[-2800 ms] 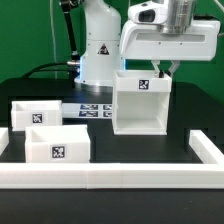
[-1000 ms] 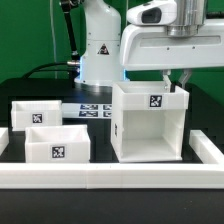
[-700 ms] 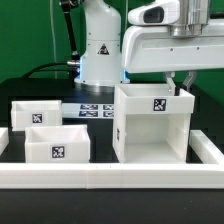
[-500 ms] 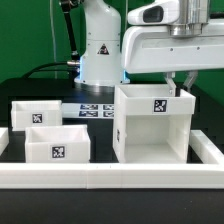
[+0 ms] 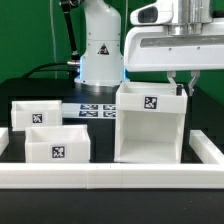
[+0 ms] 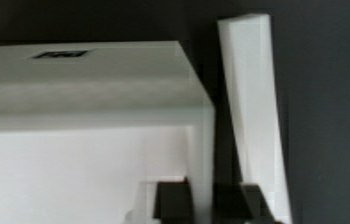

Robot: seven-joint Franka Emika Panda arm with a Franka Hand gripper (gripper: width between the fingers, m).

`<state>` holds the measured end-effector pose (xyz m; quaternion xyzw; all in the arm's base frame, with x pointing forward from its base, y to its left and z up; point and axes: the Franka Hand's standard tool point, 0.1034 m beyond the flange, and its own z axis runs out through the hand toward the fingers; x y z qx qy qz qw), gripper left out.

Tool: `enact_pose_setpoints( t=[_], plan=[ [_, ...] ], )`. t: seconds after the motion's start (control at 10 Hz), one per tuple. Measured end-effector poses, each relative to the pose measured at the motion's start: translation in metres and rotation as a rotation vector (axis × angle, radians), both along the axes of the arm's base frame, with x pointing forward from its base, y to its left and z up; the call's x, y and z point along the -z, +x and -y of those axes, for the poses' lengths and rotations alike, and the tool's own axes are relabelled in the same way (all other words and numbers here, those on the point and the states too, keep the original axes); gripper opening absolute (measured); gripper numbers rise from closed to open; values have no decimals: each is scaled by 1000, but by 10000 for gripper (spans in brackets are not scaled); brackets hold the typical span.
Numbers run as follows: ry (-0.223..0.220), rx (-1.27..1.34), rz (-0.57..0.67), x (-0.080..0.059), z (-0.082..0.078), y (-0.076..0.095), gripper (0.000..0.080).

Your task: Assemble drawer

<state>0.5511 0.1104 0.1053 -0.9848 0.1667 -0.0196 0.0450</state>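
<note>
The fingers [image 5: 173, 84] of the gripper [image 5: 179, 88] come down from above, one on each side of the upper edge of the casing's [image 5: 150, 125] wall on the exterior view's right. In the wrist view this thin wall runs straight between the two dark fingers [image 6: 177, 200] of the gripper [image 6: 222, 205], and they are pressed against both of its faces, so the fingers are clamped on the casing [image 6: 83, 90].

The casing stands upright in the right half of the exterior view, with its open side turned to the camera. A square tag [image 5: 152, 103] sits on its top front strip, and the wrist view shows a tag [image 6: 60, 55] on the flat panel beside the gripped wall. Its lower edge is just behind the rail [image 5: 110, 178]. I cannot tell if it touches the table [image 5: 100, 142] or hangs slightly above it.

The two trays are at the left of the frame, well apart from the casing. The front tray [image 5: 58, 146] is just beside the rail, and the back tray [image 5: 30, 114] is behind it, more to the left. Each tray shows one tag. The marker board [image 5: 95, 110] lies flat on the table between the back tray and the casing.
</note>
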Motion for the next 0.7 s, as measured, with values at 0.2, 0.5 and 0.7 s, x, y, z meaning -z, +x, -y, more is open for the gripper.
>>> enact_pose_setpoints(
  t=[0.2,0.5,0.7],
  plan=[
    [9,111,7,-1,5,15,38],
    [25,240,4,-1,7,19,38],
    [40,333,-5,-2,4,19,38]
  ],
)
